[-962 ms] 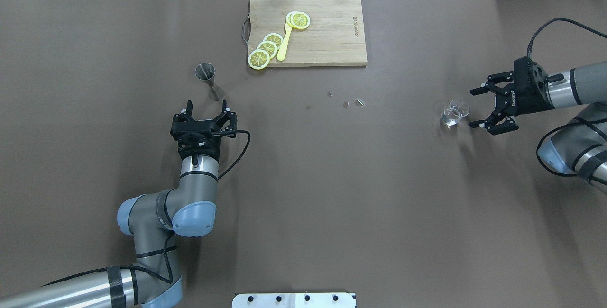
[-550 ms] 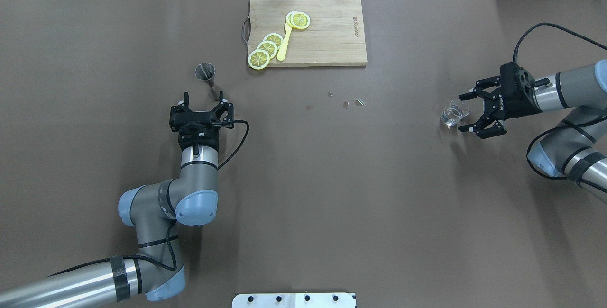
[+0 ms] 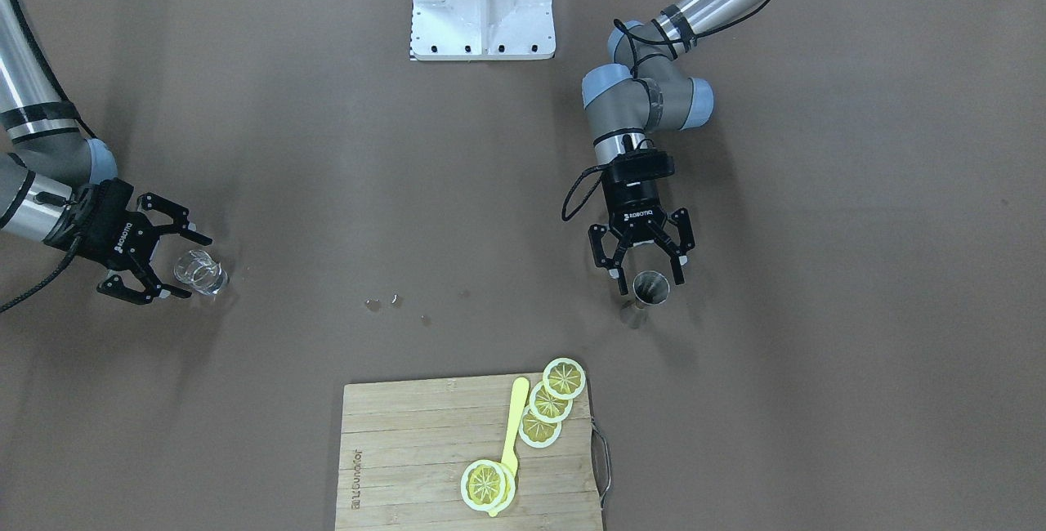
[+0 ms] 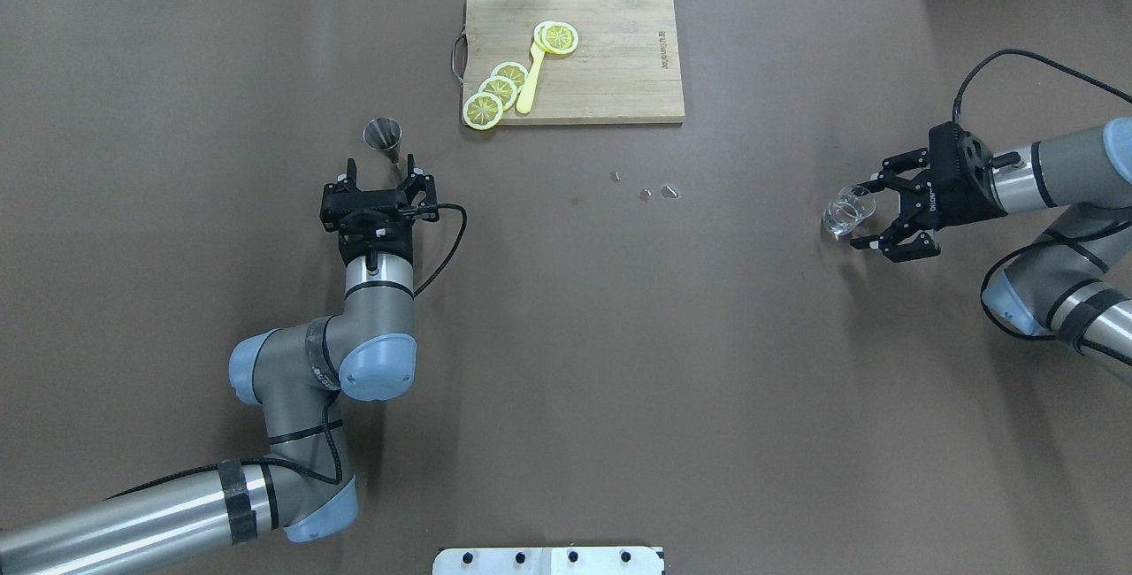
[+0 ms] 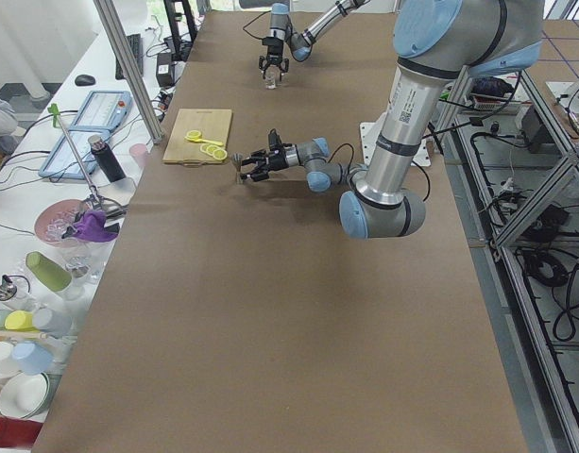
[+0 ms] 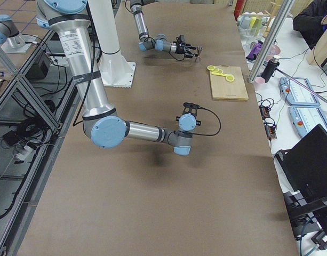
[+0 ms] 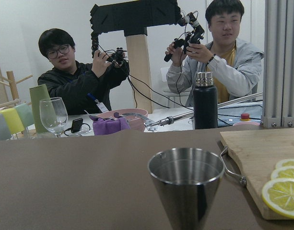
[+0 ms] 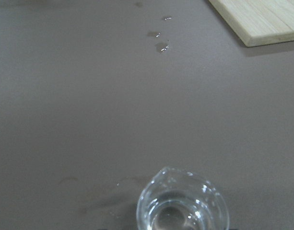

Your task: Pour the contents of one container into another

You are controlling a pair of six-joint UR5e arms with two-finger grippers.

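Over the last second, advanced the left hand (image 4: 381, 171) toward 12 o'clock. Now straddles the upper cup of the jigger (image 4: 383, 134), fingers spread apart, nothing clamped. Left the jigger itself unmoved, upright at about 10 o'clock from the middle of the desk (image 4: 566, 336).

At the 3 o'clock side, slid the right hand (image 4: 867, 210) toward 9 o'clock. Now brackets the glass cup (image 4: 847, 210), fingers wide apart, no squeeze yet. Left the cup standing where it was, seemingly with some clear liquid inside.

Judged from that: both grasps about to close, lifting and pouring not begun.

Counted, left to right:
- one jigger
- one cutting board (image 4: 610, 53) at 12 o'clock
- four lemon slices (image 4: 500, 90) for certain, perhaps a fifth tucked under the farthest
- one yellow utensil (image 4: 528, 93)
- three glinting droplets (image 4: 645, 195) on the desk
- one glass cup
- two hands
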